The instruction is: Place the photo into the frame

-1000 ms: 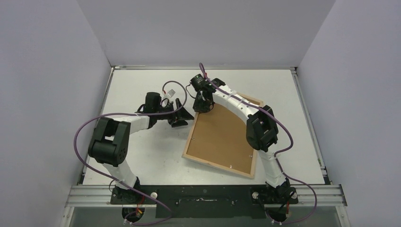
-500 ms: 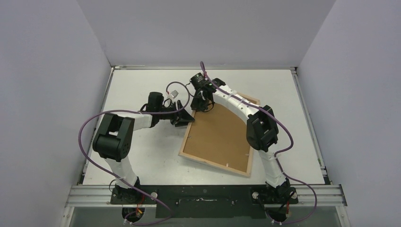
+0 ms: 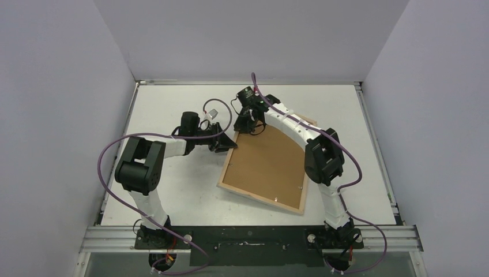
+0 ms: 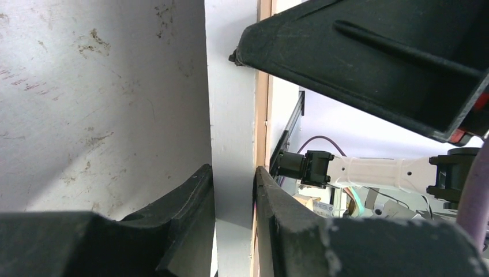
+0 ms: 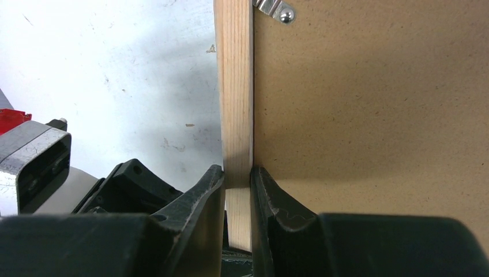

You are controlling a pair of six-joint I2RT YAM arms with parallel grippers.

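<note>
Frame, back up on the surface with brown backing board seated, long axis near-to-far: right claw pinching the far-left corner rail, left claw just beside on the left rail, jaws narrow-set, grip uncertain; photo unseen.

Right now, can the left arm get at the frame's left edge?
Likely yes: the left gripper is at that edge of the frame, jaws apparently around it. The right gripper grips the same edge, just beside the left one.
</note>
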